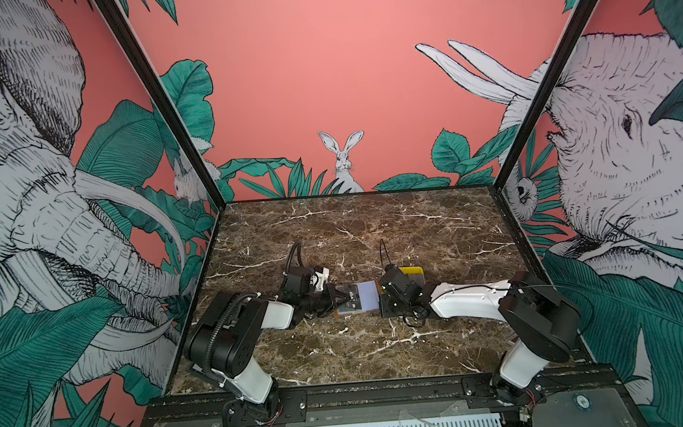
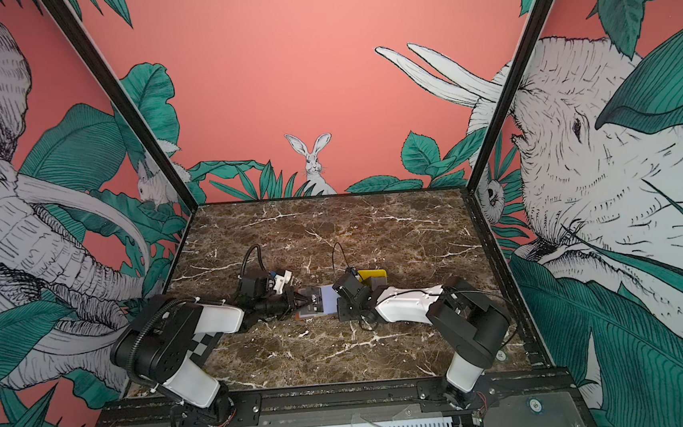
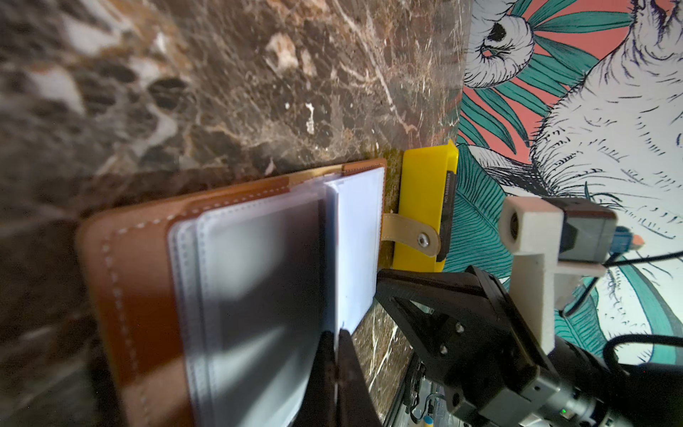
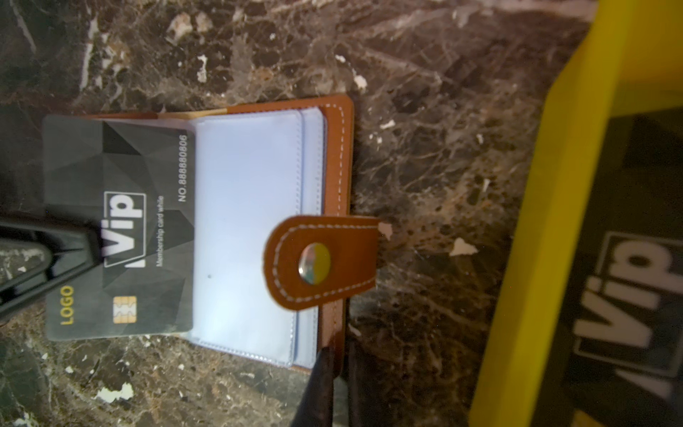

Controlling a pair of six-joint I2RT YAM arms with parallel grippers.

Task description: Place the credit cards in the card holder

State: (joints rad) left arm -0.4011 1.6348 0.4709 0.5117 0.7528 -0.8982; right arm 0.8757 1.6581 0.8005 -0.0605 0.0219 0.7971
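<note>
The card pinched in the black left gripper is dark grey, patterned with lighter and darker triangles. It carries white "Vip" lettering, a gold chip and a gold "LOGO". The card holder clamped by the black right gripper is tan-brown leather with pale stitching, a silver snap and pale bluish-grey sleeves. Beside the right gripper, the tray is bright yellow. The table beneath both is dark brown marble with white veins.

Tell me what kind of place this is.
Probably a robot test booth: two arms mounted on a front rail, a marble-look tabletop, and jungle-print panels walling three sides.
</note>
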